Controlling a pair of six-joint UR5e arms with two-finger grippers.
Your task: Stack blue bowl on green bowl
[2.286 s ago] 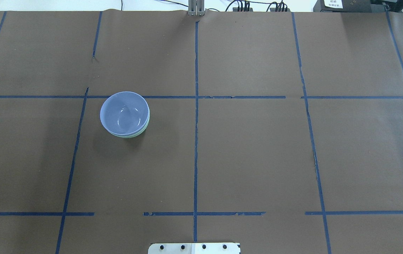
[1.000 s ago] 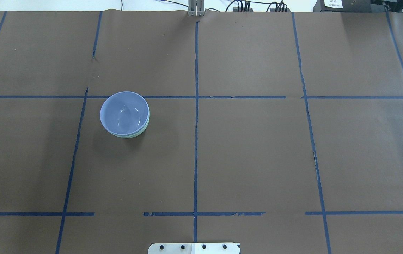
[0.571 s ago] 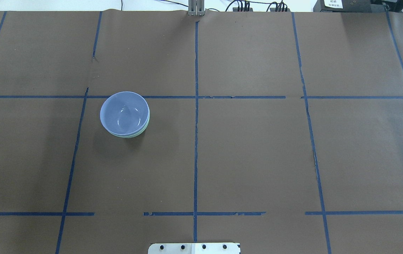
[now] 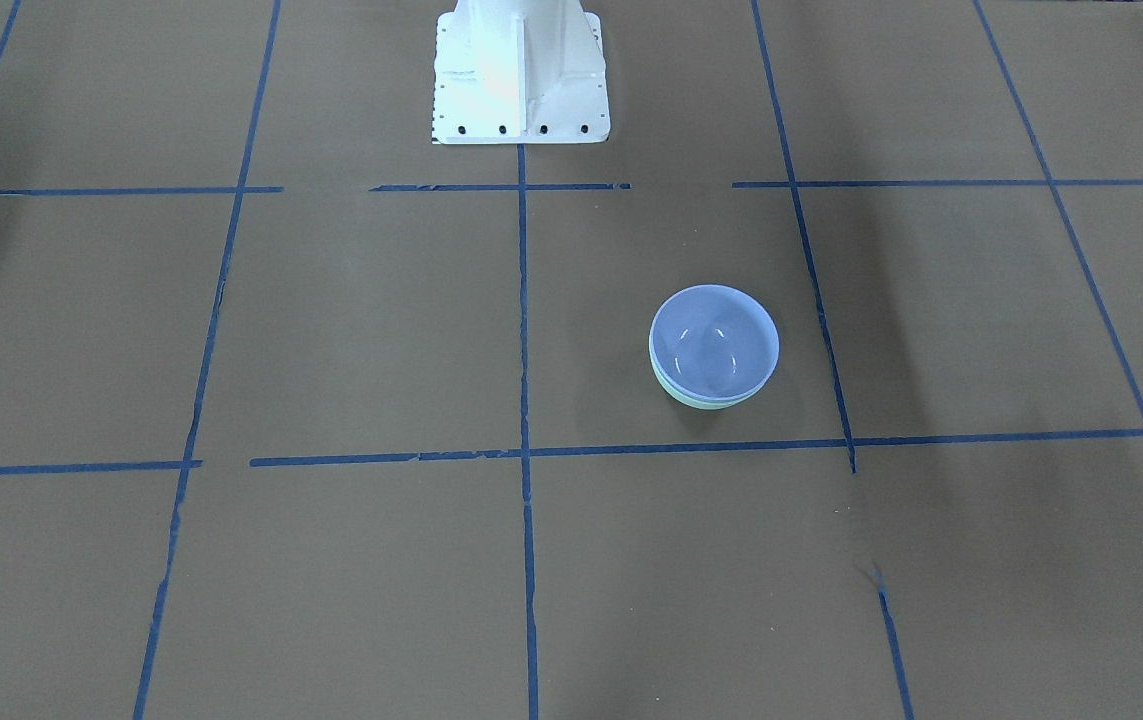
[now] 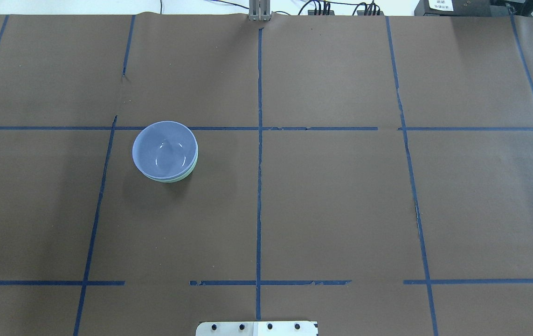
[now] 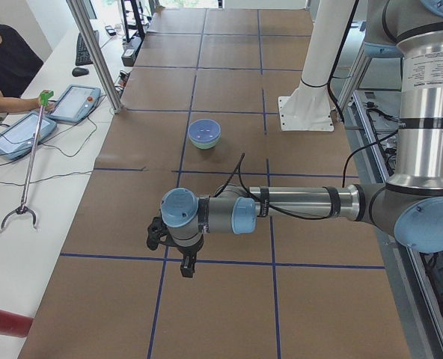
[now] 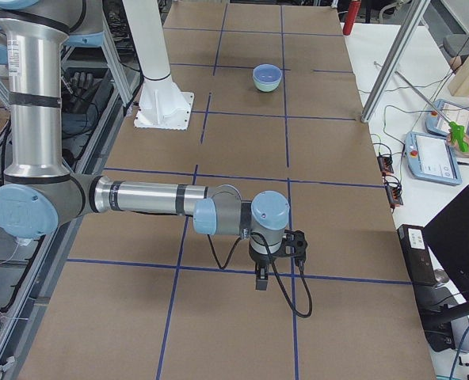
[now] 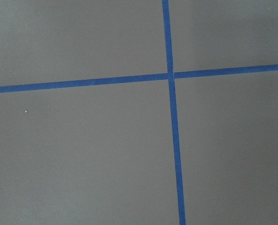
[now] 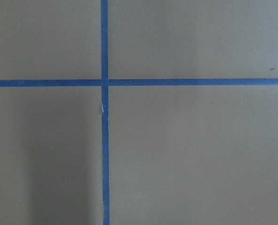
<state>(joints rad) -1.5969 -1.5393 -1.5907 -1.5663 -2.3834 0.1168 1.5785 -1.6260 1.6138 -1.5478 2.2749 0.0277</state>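
The blue bowl (image 5: 164,149) sits nested inside the green bowl (image 5: 178,178), upright on the brown table, in the left half of the overhead view. Only the green bowl's rim shows beneath the blue one. The stack also shows in the front view, blue bowl (image 4: 714,340) over green bowl (image 4: 699,399), and far off in both side views (image 6: 204,132) (image 7: 267,75). My left gripper (image 6: 175,250) hangs over the table end far from the bowls; I cannot tell whether it is open. My right gripper (image 7: 278,257) hangs over the opposite end; I cannot tell its state either. Both wrist views show only table and tape.
Blue tape lines (image 5: 259,154) grid the brown table cover. The white robot base (image 4: 519,70) stands at the table's near edge. An operator (image 6: 1,63) sits beside tablets (image 6: 75,101) on a side bench, with a grabber tool (image 6: 27,161) in hand.
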